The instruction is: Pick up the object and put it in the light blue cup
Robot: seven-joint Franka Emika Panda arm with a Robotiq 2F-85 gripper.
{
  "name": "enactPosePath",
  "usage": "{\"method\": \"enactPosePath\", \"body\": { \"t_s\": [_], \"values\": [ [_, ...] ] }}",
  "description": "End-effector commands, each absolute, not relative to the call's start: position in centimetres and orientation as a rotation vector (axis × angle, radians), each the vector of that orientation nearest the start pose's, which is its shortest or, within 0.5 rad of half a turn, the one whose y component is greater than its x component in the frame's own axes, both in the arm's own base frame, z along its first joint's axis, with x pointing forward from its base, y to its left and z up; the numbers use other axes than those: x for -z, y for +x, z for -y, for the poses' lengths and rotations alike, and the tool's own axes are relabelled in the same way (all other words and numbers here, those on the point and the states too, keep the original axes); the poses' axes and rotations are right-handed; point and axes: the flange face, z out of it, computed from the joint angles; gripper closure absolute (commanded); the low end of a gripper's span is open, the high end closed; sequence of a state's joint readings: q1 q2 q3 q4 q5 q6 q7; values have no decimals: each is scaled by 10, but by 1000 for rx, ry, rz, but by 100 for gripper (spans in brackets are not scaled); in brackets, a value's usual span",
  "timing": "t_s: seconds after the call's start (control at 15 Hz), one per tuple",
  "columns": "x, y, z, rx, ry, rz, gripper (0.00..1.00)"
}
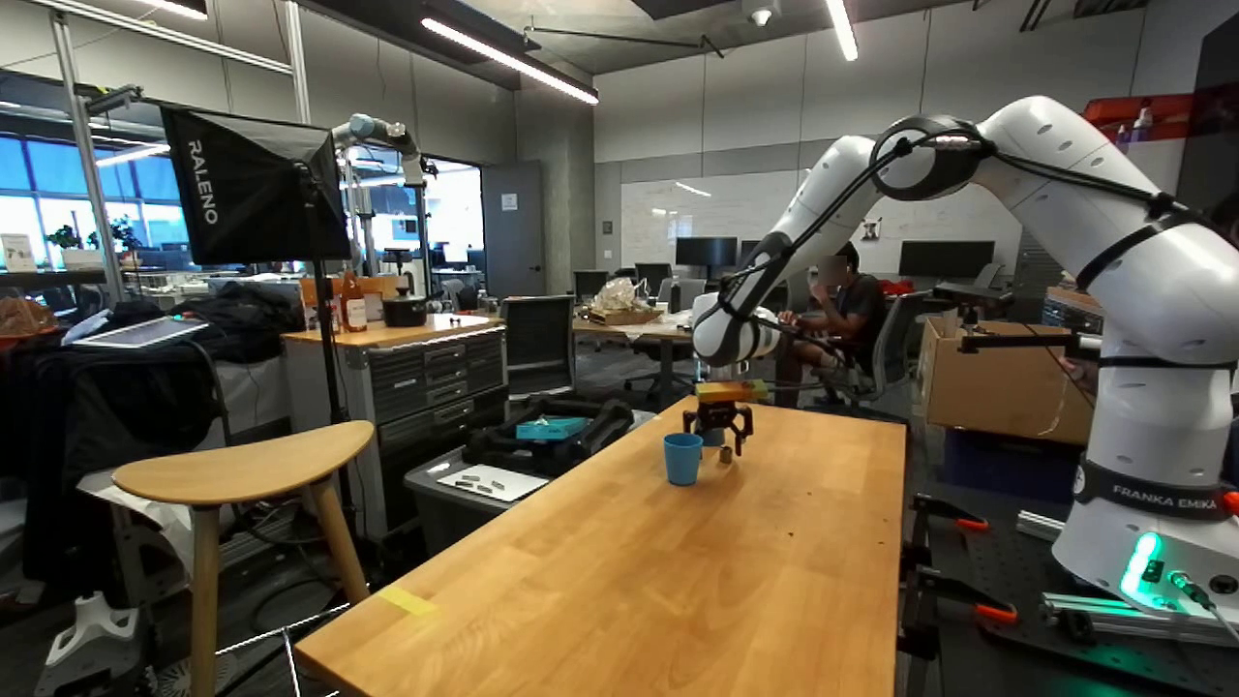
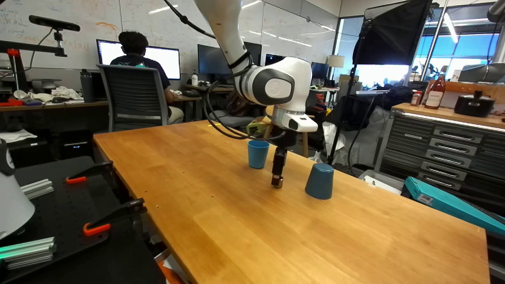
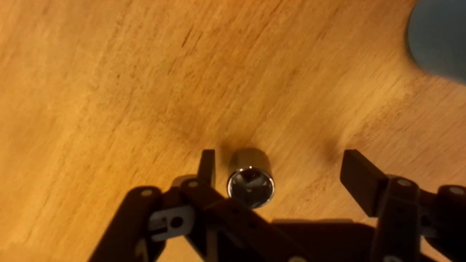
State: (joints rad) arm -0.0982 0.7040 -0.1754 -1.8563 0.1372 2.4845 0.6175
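The coming move turns on where the small, hollow, shiny metal cylinder [image 3: 250, 174] lies in the span of the black two-fingered claw [image 3: 279, 163]: between its fingers [image 3: 207, 167], but off centre. In the wrist view it stands upright on the light brown wooden tabletop [image 3: 145, 109], hollow end facing up, so its axis runs along the claw's reach. It is just beside the finger at that view's left, with a slim strip of wood showing between them, and well apart from the opposite finger. The claw is spread wide and has hold of nothing; in both exterior views its tips hang low, about level with the cylinder.

I judge this to be the lining-up before the grasp. Closing from here, the nearer finger would probably meet the metal first and slide or tip it; a slight shift of the claw toward that finger's side should centre it.

The plain, upright light blue cup [image 2: 258, 156] stands near the claw, nothing yet delivered to it as far as I can judge. In an exterior view, a darker blue, tapered, upside-down cup [image 2: 320, 181] stands on the claw's other side.
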Motion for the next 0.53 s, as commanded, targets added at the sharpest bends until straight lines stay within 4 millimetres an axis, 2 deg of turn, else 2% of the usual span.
{"method": "enactPosePath", "body": {
  "t_s": [0.0,0.47],
  "values": [
    [-130,603,168,-43,-2806,-1528,44],
    [-133,606,190,-1,-2812,-1573,94]
  ]
}}
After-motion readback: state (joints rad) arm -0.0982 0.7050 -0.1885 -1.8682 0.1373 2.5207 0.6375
